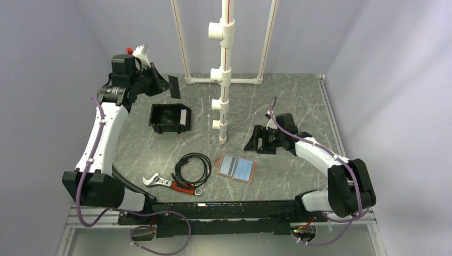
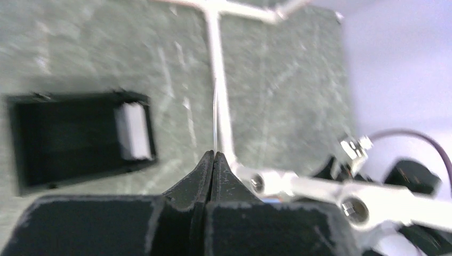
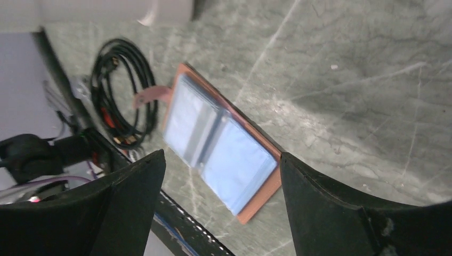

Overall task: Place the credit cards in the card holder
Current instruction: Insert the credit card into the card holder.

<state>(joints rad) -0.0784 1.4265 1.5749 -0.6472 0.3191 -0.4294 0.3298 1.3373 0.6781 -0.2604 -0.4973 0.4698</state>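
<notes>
While the left gripper [image 2: 212,156] is pinching fully shut on a thin dark card [image 1: 174,87], which is sticking out past its tips, it is hovering high at the far-left corner, just beyond the black bin [image 1: 155,118]. The wallet [image 1: 236,168] is lying open and flat at front centre, long axis running roughly left-right, well apart toward the near right. The right gripper [image 3: 221,156] is gaping wide, holding nothing, and sitting much nearer it.
</notes>
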